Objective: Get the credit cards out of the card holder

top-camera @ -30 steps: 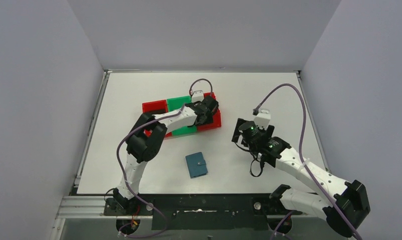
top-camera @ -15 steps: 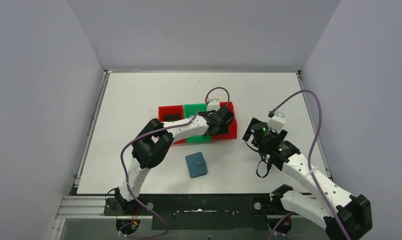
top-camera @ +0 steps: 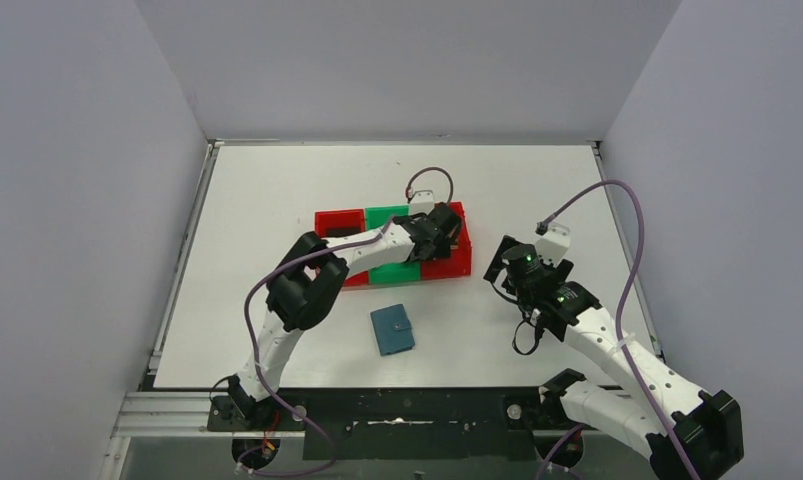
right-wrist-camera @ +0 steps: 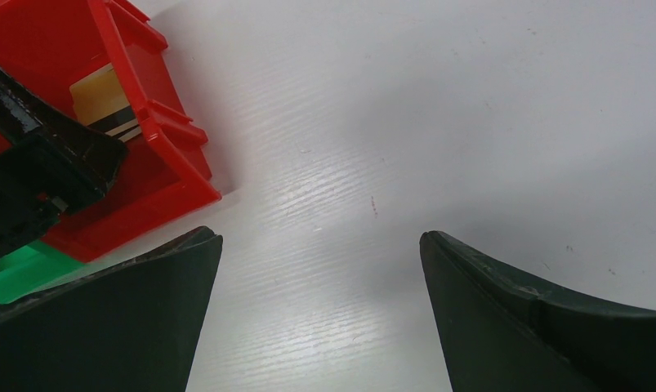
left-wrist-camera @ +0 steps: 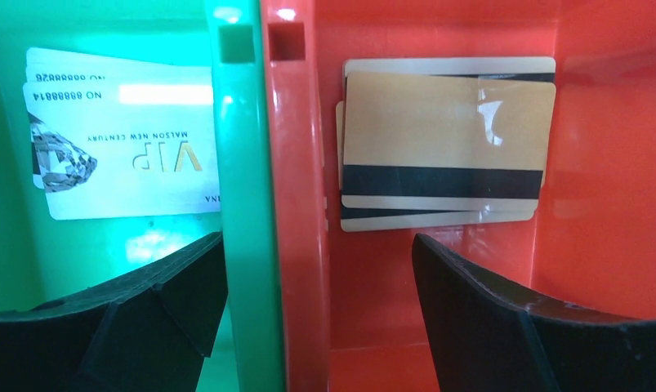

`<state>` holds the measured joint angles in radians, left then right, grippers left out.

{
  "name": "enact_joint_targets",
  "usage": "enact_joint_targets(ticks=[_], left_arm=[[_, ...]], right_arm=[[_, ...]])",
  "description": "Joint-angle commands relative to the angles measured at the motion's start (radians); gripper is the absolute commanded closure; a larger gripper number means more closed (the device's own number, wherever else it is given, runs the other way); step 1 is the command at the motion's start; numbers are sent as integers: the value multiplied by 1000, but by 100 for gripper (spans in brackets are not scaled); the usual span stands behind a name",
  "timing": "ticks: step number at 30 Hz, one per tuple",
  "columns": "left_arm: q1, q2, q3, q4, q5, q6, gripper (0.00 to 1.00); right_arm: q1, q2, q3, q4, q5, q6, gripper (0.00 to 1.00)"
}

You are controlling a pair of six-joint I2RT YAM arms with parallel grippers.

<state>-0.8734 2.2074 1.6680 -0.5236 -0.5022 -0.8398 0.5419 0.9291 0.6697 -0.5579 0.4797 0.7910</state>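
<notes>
Left gripper (left-wrist-camera: 318,318) gapes empty, straddling where green bin (left-wrist-camera: 244,212) meets red bin (left-wrist-camera: 602,212).

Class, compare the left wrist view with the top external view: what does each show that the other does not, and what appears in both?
Only the left wrist view: pale printed cards lying in the green bin, and gold cards with a black stripe in the red bin.
Only the top external view: the teal card holder on the table, apart from the bins; the right gripper; a second red bin.
Both: the left gripper, open over the green and red bins.
</notes>
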Motion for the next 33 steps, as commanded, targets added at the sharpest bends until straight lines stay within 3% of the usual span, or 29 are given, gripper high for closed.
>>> enact_joint_targets(ticks=[1,15,22,33], left_arm=[[41,8,22,45,-9,53,19],[62,15,22,182,-18,277,12],[78,18,28,184,-35,299,10],[27,-243,-123,306,8,314,5]], right_arm=[[-11,-15,-7,28,16,-1,2],[-16,15,-10,44,-14,-6,2],[-17,17,2,40,-24,-19,2],[-16,-38,9,139,-164,-119,2]])
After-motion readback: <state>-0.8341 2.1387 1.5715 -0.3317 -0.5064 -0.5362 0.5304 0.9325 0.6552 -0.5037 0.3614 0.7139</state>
